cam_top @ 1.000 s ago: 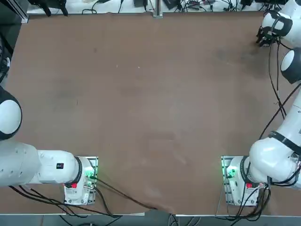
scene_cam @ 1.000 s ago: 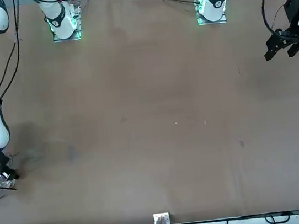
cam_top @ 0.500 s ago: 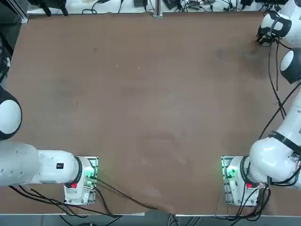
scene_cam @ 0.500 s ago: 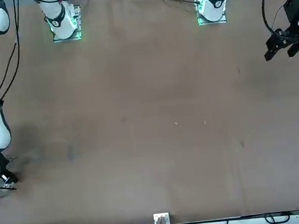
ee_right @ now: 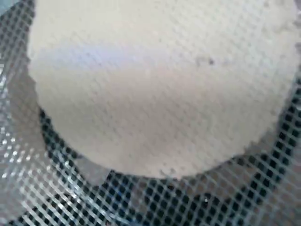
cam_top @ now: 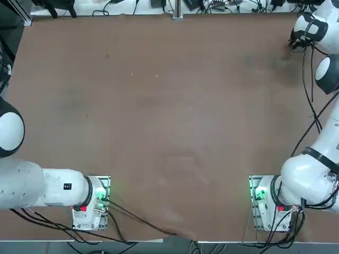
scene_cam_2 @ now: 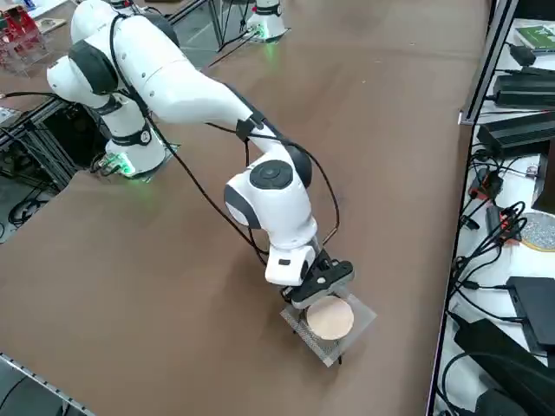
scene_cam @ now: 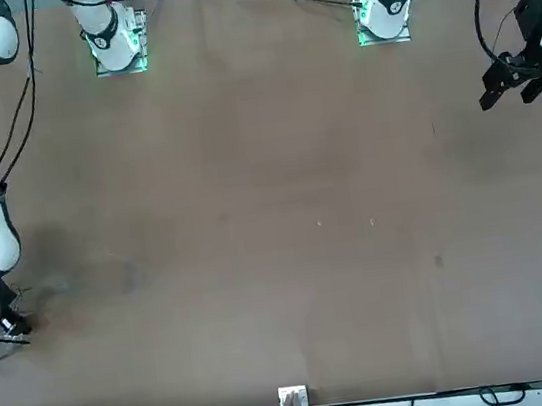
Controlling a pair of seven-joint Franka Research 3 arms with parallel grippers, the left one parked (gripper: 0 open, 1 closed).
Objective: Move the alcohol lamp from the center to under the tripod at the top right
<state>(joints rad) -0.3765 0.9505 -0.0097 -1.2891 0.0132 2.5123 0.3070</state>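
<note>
The right gripper (scene_cam_2: 319,282) sits low, right beside the tripod (scene_cam_2: 330,319) at the table's (cam_top: 169,106) 1 o'clock corner. Can't tell if it's spread or pinching. The alcohol lamp isn't visible, maybe hidden under the mesh. A sideways nudge could tip the tripod off the nearby edge. There's open room toward 7 o'clock.

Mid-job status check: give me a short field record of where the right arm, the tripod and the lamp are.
end effector: at the table's top right corner, low over the tripod, at its edge
tripod: under the end effector; wire mesh with a round whitish disc on top
lamp: not made out in any view
wrist view: filled by disc and mesh, close up
grasp: cannot tell
</note>
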